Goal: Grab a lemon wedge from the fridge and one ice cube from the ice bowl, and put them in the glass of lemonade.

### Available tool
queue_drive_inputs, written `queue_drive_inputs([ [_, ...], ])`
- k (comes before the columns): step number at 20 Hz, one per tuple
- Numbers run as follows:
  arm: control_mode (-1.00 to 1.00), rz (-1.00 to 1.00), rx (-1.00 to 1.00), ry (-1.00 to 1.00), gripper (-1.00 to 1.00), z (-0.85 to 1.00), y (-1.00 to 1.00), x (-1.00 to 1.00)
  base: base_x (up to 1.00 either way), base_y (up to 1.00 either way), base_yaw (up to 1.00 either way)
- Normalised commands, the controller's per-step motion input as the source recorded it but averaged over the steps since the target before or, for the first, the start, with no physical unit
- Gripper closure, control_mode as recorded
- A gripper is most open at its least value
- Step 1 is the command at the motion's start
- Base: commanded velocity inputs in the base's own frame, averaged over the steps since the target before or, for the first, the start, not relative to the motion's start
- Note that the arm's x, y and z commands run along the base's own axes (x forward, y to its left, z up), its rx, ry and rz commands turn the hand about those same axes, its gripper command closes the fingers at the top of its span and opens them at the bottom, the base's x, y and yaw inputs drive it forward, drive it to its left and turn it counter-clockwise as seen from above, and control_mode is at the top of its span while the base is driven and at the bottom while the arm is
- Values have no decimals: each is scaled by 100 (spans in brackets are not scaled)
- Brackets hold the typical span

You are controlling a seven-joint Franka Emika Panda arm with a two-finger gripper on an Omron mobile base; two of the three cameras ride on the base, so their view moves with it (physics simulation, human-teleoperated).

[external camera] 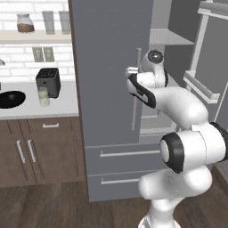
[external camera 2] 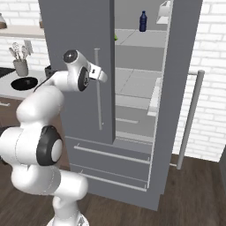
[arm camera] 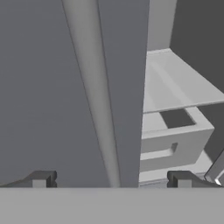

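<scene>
My tool (arm camera: 111, 179) is spread wide and empty, its two dark tips low in the hand view on either side of the left door's long bar handle (arm camera: 94, 87), which runs up the middle of that frame. In the right base view the tool (external camera 2: 100, 75) sits at centre left, just beside that same handle.

The fridge (external camera: 111, 89) has its right door swung open; the left door is closed. That is all of the job I judge done: the lemon wedge is not yet taken, no ice cube is picked up, and nothing has gone into the drink.

Further in, near the top of the right base view, a tiny yellow-green speck (external camera 2: 116, 38) lies on an upper shelf right at the edge of the closed door; I take it for the lemon wedge, though it is too small to be sure. A blue bottle (external camera 2: 143, 21) stands deeper on the same shelf.

Far left in the left base view, the glass of lemonade (external camera: 43, 96) stands on the table (external camera: 62, 104) beside the black toaster (external camera: 48, 81), with the ice bowl (external camera: 10, 99) cut off by the frame edge. I cannot make out the ice inside.
</scene>
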Motion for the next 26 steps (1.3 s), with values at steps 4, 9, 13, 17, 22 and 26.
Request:
queue_drive_inputs([
  [4,-100,-6,0,0,-100,-5,0,38,0,0,0],
  [9,-100,-6,0,0,-100,-14,0,44,0,0,0],
  [13,-100,-3,1,0,-100,-4,0,26,0,0,0],
  [17,-100,0,1,0,-100,-14,0,30,0,0,0],
  [22,-100,-1,0,0,-100,-29,0,30,0,0,0],
  [26,-100,0,0,0,-100,-12,0,25,0,0,0],
])
